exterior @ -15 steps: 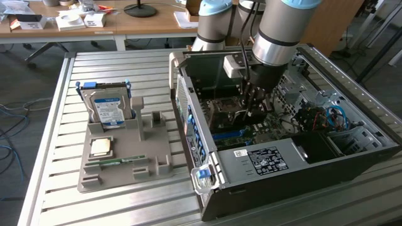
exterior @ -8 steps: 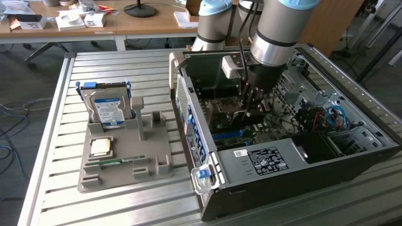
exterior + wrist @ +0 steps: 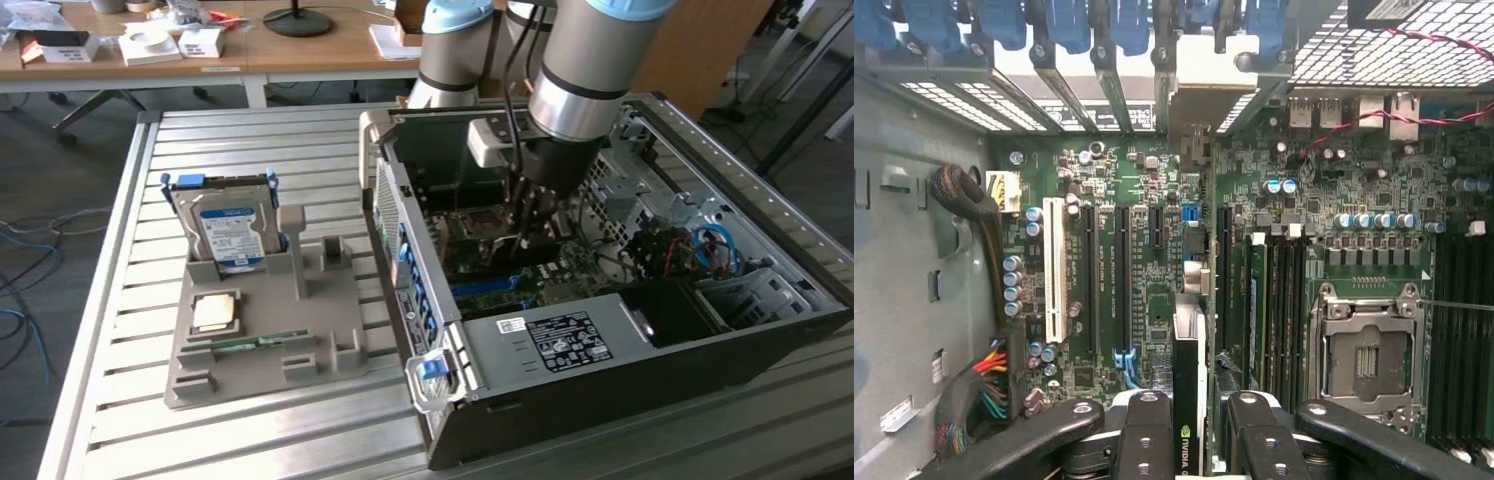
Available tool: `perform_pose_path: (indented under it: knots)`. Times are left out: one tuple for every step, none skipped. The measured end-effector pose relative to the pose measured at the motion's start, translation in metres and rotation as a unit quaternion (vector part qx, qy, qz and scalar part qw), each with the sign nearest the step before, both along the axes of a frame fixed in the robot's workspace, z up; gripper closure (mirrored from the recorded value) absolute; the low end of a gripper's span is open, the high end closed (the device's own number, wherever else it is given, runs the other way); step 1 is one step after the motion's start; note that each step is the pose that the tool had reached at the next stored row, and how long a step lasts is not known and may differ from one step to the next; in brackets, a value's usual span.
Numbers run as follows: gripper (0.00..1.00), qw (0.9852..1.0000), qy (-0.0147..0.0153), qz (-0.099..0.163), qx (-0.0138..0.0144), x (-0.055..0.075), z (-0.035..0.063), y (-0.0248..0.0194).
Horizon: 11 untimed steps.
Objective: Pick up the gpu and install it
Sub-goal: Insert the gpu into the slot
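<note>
One gpu (image 3: 1189, 350), seen edge-on, is clamped between the two dark fingers (image 3: 1146, 435) of the gripper (image 3: 1194, 415), just above the green motherboard (image 3: 1154, 230). On the board are one white slot (image 3: 1054, 270), two long black slots (image 3: 1089, 280) beside it and one processor socket (image 3: 1369, 350). Right of centre in the exterior view, the arm (image 3: 581, 70) reaches down into the computer case (image 3: 561, 390), open on top and walled on every side. At the exterior view's left, well apart, one grey tray (image 3: 340, 350) holds one upright hard drive (image 3: 230, 235)
</note>
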State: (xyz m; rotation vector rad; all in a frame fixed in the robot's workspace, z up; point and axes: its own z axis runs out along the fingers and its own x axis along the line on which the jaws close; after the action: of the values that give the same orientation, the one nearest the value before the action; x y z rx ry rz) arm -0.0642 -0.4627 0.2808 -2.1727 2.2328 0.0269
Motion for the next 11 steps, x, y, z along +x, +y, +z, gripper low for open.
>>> perform_pose_path:
  knots:
    - [0.74, 1.0000, 0.0000, 0.000, 0.0000, -0.0004, 0.0000, 0.0000]
    - [0.74, 1.0000, 0.0000, 0.000, 0.0000, -0.0008, 0.0000, 0.0000]
    - [0.74, 1.0000, 0.0000, 0.000, 0.0000, -0.0012, 0.0000, 0.0000]
    - [0.74, 1.0000, 0.0000, 0.000, 0.0000, -0.0014, 0.0000, 0.0000]
    - [0.74, 1.0000, 0.0000, 0.000, -0.0001, -0.0014, 0.0000, 0.0000]
    - [0.74, 1.0000, 0.0000, 0.000, -0.0001, -0.0015, 0.0000, -0.0002]
    - [0.74, 1.0000, 0.0000, 0.000, -0.0001, -0.0017, 0.0000, -0.0006]
    - [0.74, 1.0000, 0.0000, 0.000, -0.0001, -0.0018, 0.0000, -0.0009]
    - [0.74, 1.0000, 0.0000, 0.000, -0.0001, -0.0019, 0.0000, -0.0011]
    - [0.74, 1.0000, 0.0000, 0.000, 0.0000, -0.0020, -0.0001, -0.0013]
    - [0.74, 1.0000, 0.0000, 0.000, 0.0000, -0.0020, -0.0001, -0.0014]
